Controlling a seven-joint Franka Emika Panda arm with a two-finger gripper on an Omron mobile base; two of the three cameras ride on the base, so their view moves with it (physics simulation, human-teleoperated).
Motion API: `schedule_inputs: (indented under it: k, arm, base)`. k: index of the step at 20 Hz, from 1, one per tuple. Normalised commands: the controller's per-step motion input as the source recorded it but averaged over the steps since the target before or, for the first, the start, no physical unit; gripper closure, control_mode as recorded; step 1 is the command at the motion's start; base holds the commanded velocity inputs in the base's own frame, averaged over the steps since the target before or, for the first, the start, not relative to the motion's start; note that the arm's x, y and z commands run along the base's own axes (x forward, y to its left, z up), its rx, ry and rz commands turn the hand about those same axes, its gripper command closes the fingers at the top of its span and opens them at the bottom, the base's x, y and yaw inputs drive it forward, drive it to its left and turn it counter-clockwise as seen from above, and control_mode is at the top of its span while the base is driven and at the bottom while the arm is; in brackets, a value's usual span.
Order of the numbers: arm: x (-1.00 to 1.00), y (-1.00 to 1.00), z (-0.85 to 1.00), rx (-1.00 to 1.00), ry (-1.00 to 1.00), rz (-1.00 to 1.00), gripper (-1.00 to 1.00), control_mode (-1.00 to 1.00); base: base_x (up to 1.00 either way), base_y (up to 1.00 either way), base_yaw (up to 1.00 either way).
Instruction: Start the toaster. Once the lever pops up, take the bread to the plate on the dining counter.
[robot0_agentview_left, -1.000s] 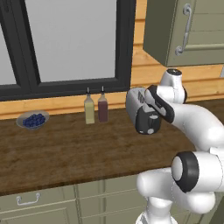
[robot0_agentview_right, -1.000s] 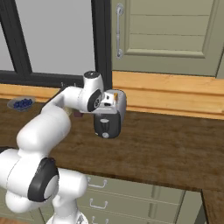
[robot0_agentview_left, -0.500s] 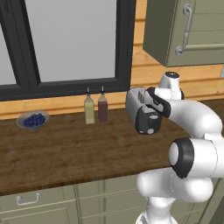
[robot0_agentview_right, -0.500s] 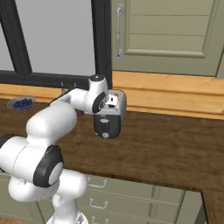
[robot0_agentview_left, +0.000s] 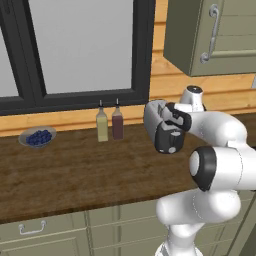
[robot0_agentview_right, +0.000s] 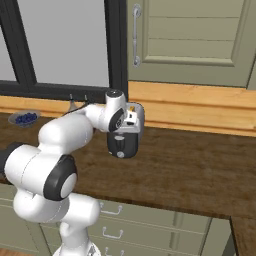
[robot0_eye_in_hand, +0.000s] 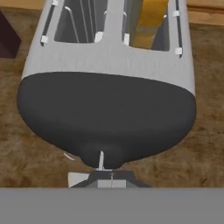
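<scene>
While the toaster stands on the wooden counter to the right of the two bottles, we keep the shut, empty gripper centred over its dark front end. We judge that the lever should be pressed straight down without tipping the body. The bread sits upright in the right slot.

Even, soft light is filling all three views, with no glare and only faint shadows lying on the wooden counter. The hand view is looking slightly blurred and coarse around the toaster.
</scene>
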Motion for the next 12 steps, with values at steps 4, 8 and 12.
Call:
schedule_inputs:
  k: [4,8,12]
  arm:
    - [0.01,0.0,-0.27,0.0,-0.01,0.0,1.0,-1.0]
    - [0.05,0.0,-0.34,0.0,-0.01,0.0,1.0,-1.0]
    - [0.13,0.0,-0.37,0.0,-0.03,0.0,1.0,-1.0]
  base:
    - [0.0,0.0,0.0]
    - [0.0,0.0,0.0]
    - [0.0,0.0,0.0]
